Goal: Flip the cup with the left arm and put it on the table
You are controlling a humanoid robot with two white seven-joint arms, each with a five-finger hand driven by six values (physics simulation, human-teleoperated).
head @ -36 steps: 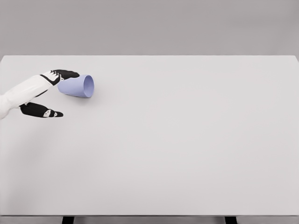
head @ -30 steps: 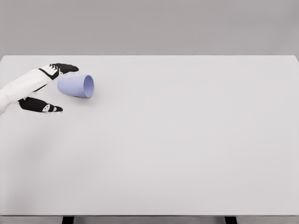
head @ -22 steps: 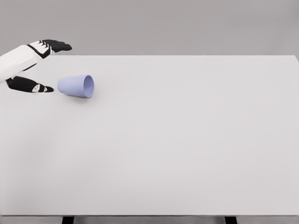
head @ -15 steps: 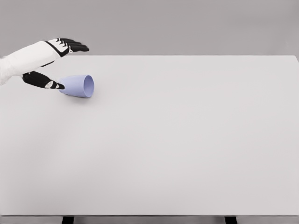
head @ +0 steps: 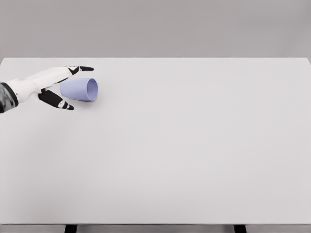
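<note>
A pale blue cup [head: 79, 90] lies on its side at the far left of the white table [head: 184, 145], its mouth facing right. My left hand [head: 73, 87] reaches in from the left edge and straddles the cup's closed end. The fingers [head: 80, 69] lie along the cup's far side and the thumb [head: 60, 102] sits at its near side. The hand is open and I cannot tell whether it touches the cup. The right arm does not show.
The table's far edge runs just behind the cup and its left edge is close to my forearm [head: 19, 88]. Plain grey wall stands behind the table.
My left hand rose above the table's far edge, swung right, then came down so that fingers and thumb now flank the cup's base. The cup has not moved.
</note>
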